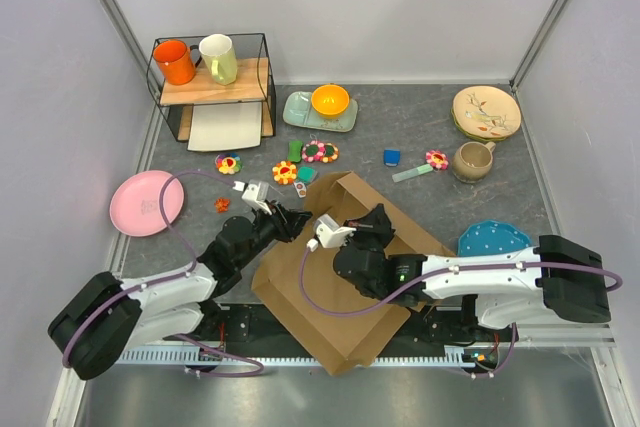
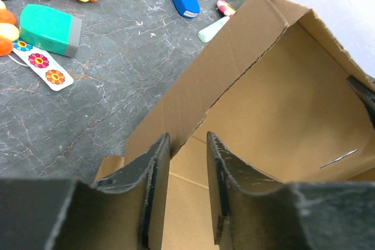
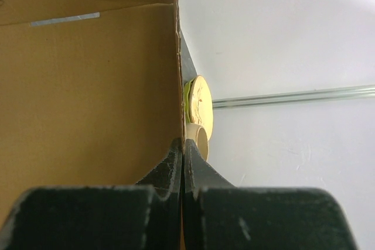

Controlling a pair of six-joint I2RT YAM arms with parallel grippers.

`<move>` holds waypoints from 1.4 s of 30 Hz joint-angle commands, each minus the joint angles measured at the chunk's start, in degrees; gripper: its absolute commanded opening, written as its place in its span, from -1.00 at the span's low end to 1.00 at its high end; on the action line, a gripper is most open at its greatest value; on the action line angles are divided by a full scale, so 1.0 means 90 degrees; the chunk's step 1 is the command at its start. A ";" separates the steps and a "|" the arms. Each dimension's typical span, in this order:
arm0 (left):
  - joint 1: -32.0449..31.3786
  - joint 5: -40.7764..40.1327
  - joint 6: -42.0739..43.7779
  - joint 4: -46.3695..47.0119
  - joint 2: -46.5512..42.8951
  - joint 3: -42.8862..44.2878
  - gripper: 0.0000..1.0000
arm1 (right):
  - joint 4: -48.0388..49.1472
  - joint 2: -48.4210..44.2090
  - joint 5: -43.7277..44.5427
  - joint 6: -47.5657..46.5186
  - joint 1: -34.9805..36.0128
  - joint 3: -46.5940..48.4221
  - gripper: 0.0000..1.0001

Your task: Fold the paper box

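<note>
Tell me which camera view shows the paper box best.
Top external: the whole paper box shows, outline and raised panel, though it is partly covered. Left wrist shows its inner walls and top edge beyond the open left jaws; right wrist shows one panel with its edge pinched in the right jaws.

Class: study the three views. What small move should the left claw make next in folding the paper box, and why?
Probably close the left claw. It stands open with a raised wall of the paper box seemingly running into its gap, while the right claw is shut on a panel edge; gripping both would let the arms fold it.
</note>
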 commanded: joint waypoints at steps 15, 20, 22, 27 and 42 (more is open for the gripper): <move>-0.0040 -0.0427 0.0044 -0.2684 -0.2144 0.0483 -0.04 | 0.0562 0.0592 0.0439 -0.0367 0.0418 -0.0278 -1.00; -0.0040 -0.0877 0.0160 -0.2441 -0.2644 0.0102 0.18 | 0.0494 0.0427 0.0342 -0.0329 0.0497 -0.0240 -1.00; -0.0040 -0.0848 0.0277 -0.2450 -0.2440 0.0218 0.18 | 0.0338 0.0339 0.0196 -0.0221 0.0516 -0.0191 -1.00; -0.0031 -0.0887 0.0356 -0.1964 -0.1572 0.0424 0.16 | 0.0317 0.0221 0.0088 -0.0415 0.0672 -0.0259 -1.00; -0.0031 -0.0662 0.0307 0.0537 0.0412 0.0336 0.11 | 0.1030 0.0338 0.0088 -0.1852 0.0712 -0.0151 -1.00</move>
